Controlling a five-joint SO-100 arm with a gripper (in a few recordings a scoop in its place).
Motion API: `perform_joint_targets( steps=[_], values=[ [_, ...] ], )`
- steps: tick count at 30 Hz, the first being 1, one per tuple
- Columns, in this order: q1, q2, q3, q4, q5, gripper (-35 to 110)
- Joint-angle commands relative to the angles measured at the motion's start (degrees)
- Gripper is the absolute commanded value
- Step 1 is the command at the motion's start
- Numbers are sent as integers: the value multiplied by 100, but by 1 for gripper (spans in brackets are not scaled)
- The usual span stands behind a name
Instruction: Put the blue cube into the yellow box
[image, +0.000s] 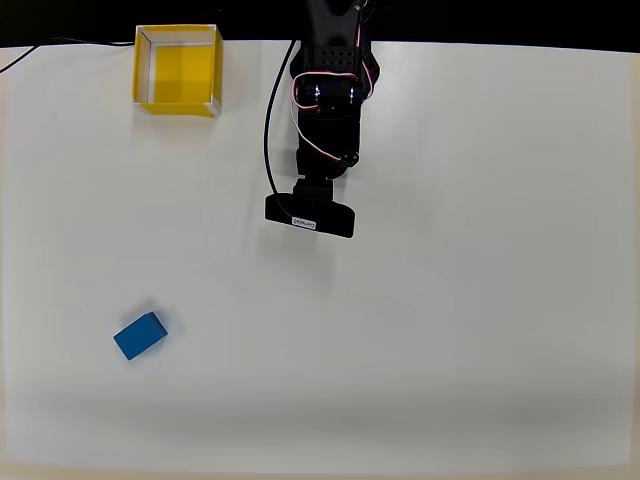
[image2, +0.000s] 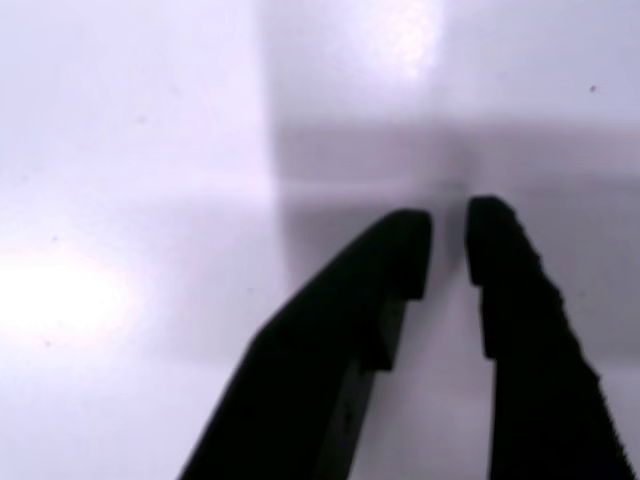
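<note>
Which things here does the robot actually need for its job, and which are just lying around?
Needed:
- blue cube
- yellow box
- end effector, nearly closed, holding nothing

Just there:
- black cable beside the arm
- white table

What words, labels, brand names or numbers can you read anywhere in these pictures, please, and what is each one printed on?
Small white label on the black camera housing at the arm's wrist: it carries dark print, too small and blurred to read in the overhead view.
Small bright-blue cube: no text.
Square open-topped yellow box: no text.
White table: no text.
Black gripper in the wrist view: no text.
</note>
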Motion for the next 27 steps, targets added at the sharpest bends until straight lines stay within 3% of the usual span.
perform_joint_targets(
  steps=[1,15,20,27],
  values=[
    [-105,141,149,88,-114,0],
    [-114,141,149,-18,-308,0],
    [167,-422,-62,-1380,-448,0],
    [624,-3085,-1740,-3841,-396,9]
  ],
)
